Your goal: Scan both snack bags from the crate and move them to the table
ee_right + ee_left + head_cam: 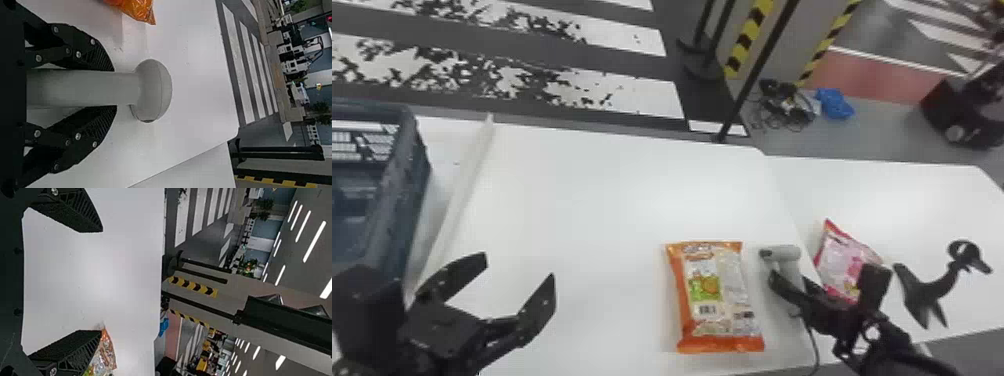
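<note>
Looking through my head view and taking the clock from its centre, I have the orange bag (707,295) flat on the white table (582,200) at five. Its long axis runs nearly twelve to six, the far end leaning a touch toward eleven. The pink bag (842,255) lies at four, partly behind my right gripper (789,280), its red corner aimed toward eleven. That gripper has the scanner (784,254) pinched by its handle, just beside the orange bag, the head lying crosswise from nine to three. My left gripper (518,267) is over the table at eight, fingers spread with nothing between them. The crate (409,170) sits at nine, and a black stand (929,290) at four, well out. Beyond the table I see striped floor (632,95) and, toward one, yellow-and-black edging (749,35).
</note>
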Tool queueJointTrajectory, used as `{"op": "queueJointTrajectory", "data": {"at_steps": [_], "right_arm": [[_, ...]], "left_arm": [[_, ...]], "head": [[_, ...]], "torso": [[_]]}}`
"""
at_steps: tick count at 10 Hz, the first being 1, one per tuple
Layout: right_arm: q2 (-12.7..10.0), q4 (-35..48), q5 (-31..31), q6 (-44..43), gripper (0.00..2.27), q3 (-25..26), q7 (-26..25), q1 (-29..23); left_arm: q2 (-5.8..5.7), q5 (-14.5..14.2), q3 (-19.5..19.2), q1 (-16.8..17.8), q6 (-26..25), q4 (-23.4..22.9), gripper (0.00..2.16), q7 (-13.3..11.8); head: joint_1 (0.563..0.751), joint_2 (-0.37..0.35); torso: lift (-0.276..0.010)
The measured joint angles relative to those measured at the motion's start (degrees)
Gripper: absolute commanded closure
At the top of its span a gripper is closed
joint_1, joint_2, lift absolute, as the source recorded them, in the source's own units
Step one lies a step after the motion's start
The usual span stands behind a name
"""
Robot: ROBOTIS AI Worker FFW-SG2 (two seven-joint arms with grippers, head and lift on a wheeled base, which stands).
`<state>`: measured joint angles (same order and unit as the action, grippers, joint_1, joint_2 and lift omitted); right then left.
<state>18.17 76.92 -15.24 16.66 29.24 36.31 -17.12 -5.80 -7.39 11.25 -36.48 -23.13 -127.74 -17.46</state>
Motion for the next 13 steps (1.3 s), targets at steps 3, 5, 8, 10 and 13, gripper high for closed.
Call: {"op": "queueJointTrajectory", "data": {"at_steps": [3, 5, 8, 10, 13], "right_arm": [[-0.1, 4.26, -0.98, 0.28, 0.05, 3.06, -0.1, -2.12], [-1.63, 15.68, -3.82, 2.12, 0.07, 8.19, 1.98, -7.93], [-3.89, 32.95, -3.91, 24.54, 0.07, 12.79, 15.12, -12.07], [-2.19, 35.21, -1.61, 41.06, 0.07, 8.85, 16.5, -10.42], [-0.81, 34.49, 2.89, 49.67, 0.07, 3.58, 16.84, -7.32]], "left_arm": [[0.15, -0.08, 0.06, -0.1, 0.14, -0.14, 0.07, 0.07], [0.12, -0.24, 0.01, -0.02, 0.15, -0.03, 0.07, -0.03], [-0.39, -0.75, -0.39, 0.16, 0.63, 0.68, 0.07, -0.47], [-0.76, -1.33, -0.81, 0.89, 0.91, 1.25, 0.07, -0.63], [-1.02, -2.29, -1.51, 2.24, 0.85, 2.61, 0.07, -0.73]], "head": [[0.695, -0.35], [0.695, -0.35], [0.695, -0.35], [0.695, -0.35], [0.695, -0.35]], "torso": [[-0.087], [-0.087], [-0.087], [-0.087], [-0.087]]}}
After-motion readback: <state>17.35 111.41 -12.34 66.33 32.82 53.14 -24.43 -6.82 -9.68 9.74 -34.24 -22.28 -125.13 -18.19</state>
